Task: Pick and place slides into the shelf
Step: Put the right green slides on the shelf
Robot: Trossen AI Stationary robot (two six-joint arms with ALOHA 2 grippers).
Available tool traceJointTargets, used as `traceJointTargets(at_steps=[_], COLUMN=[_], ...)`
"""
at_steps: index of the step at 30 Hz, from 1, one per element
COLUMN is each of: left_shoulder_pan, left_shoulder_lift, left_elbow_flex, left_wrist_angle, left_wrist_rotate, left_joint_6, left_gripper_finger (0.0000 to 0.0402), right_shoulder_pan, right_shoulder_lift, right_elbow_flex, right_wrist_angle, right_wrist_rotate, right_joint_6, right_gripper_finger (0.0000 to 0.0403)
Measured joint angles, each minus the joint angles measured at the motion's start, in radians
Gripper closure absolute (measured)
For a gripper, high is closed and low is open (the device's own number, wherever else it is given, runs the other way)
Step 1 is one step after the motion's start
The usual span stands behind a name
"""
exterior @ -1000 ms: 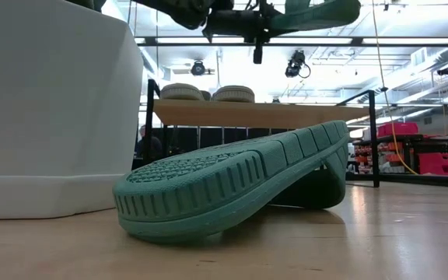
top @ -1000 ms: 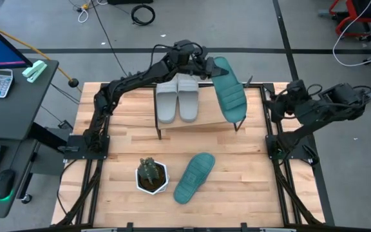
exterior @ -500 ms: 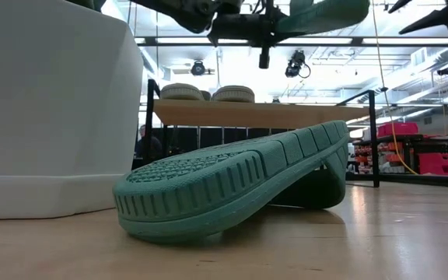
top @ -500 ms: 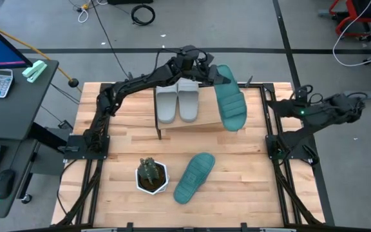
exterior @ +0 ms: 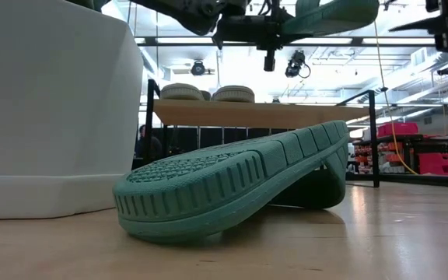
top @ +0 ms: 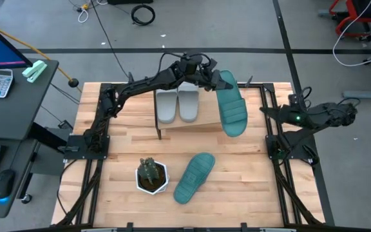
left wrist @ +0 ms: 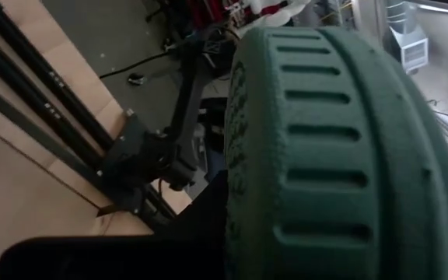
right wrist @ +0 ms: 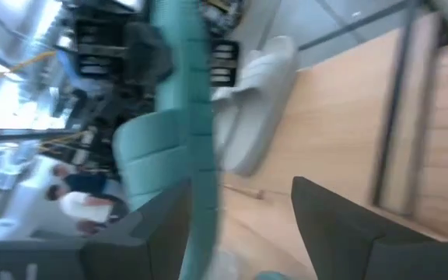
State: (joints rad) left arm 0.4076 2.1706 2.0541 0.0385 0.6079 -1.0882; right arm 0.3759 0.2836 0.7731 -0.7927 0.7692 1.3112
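The left gripper point(top: 210, 78) is clamping a green sandal point(top: 230, 103) above the shelf point(top: 198, 119), upper centre of frame. Advice: level it and lower it beside the grey sandals point(top: 178, 105). The right gripper point(top: 267, 111) is moving at right, jaws apart.

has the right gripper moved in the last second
Yes. In the high view the right gripper has turned and dropped a little, staying near the table's right edge.
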Motion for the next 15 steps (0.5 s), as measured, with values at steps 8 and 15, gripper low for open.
traceJointTargets(at_steps=[8, 15], left_shoulder_pan=[0.009, 0.011], left_shoulder_lift=[0.000, 0.000], left_elbow_flex=[0.000, 0.000], left_wrist_angle=[0.007, 0.010], left_wrist_rotate=[-0.011, -0.017], left_joint_6=[0.001, 0.003], left_gripper_finger=[0.0333, 0.0328], right_shoulder_pan=[0.000, 0.000], right_shoulder_lift=[0.032, 0.130], right_elbow_flex=[-0.180, -0.272], right_wrist_angle=[0.350, 0.583], right_wrist_rotate=[-0.038, -0.039], right_joint_6=[0.003, -0.028], right_gripper_finger=[0.0177, 0.0177])
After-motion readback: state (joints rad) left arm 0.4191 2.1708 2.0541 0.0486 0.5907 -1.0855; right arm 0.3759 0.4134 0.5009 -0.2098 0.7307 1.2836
